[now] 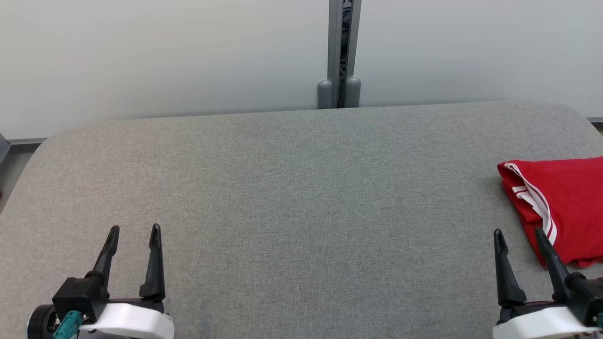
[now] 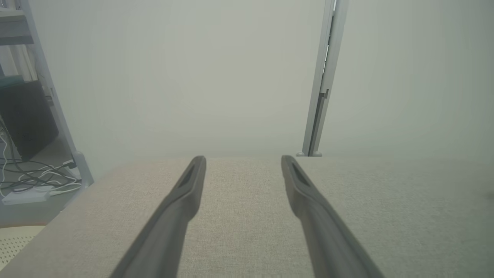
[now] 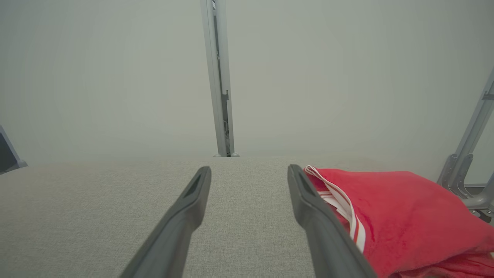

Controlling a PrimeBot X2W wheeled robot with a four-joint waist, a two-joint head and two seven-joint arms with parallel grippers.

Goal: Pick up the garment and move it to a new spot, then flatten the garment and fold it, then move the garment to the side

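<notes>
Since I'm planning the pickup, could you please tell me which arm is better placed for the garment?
Likely right. The garment lies at the right of the table, just beside the open right tool; the left tool is at the opposite side.

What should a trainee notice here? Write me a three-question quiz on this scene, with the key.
1. True or false: the red garment lies on the right side of the grey table.
2. The left tool is: A) shut on cloth, B) open and empty, C) pressing down on the garment.
3. Which tool is nearer the garment?

Key: 1 true; 2 B; 3 the right tool.
</notes>
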